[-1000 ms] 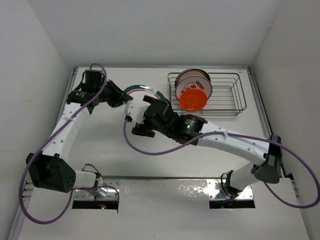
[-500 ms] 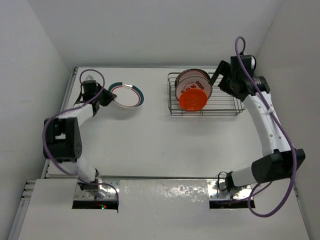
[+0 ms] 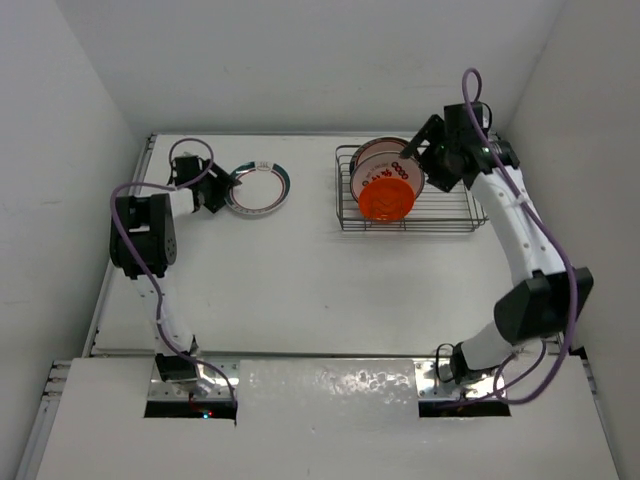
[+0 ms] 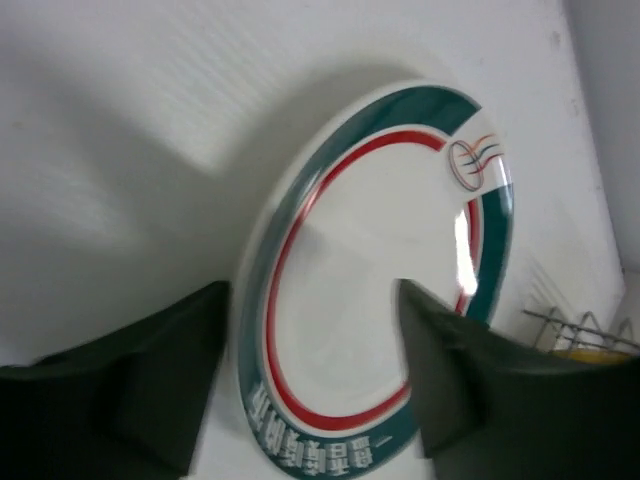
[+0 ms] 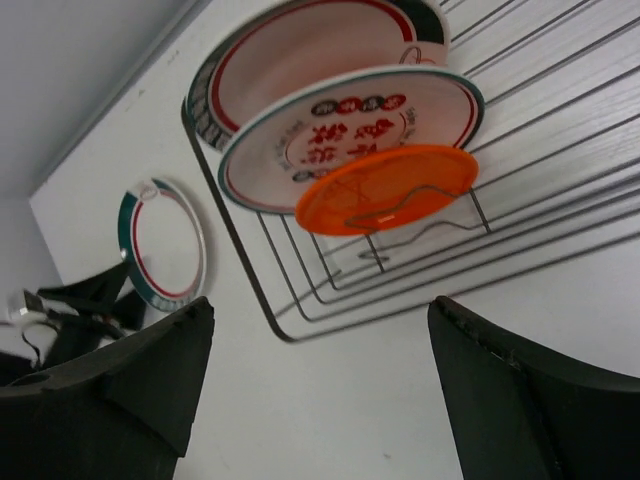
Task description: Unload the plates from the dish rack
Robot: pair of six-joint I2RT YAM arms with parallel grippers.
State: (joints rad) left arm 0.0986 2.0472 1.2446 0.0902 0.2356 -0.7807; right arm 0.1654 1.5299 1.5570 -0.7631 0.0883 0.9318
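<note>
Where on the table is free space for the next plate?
Free: the table between the teal-rimmed plate and the dish rack, and the wide area on their near side. Crowded: the rack's left end and around the left gripper.

glaze, wire and matt plastic

a smooth, glossy glaze is seen on the teal-rimmed plate (image 4: 380, 300), and a bright streak of light is reflected on its face. the same ceramic-like shine is shown by the white plates (image 5: 350, 140) in the dish rack (image 5: 560, 130), which is made of thin, bare, silvery metal wire. a smooth, plastic-looking sheen is seen on the orange plate (image 5: 385, 185). the table (image 3: 320, 290) is finished in matt white. the left gripper (image 4: 310, 290) fingers (image 4: 140, 390) are formed in dull black plastic.
</note>
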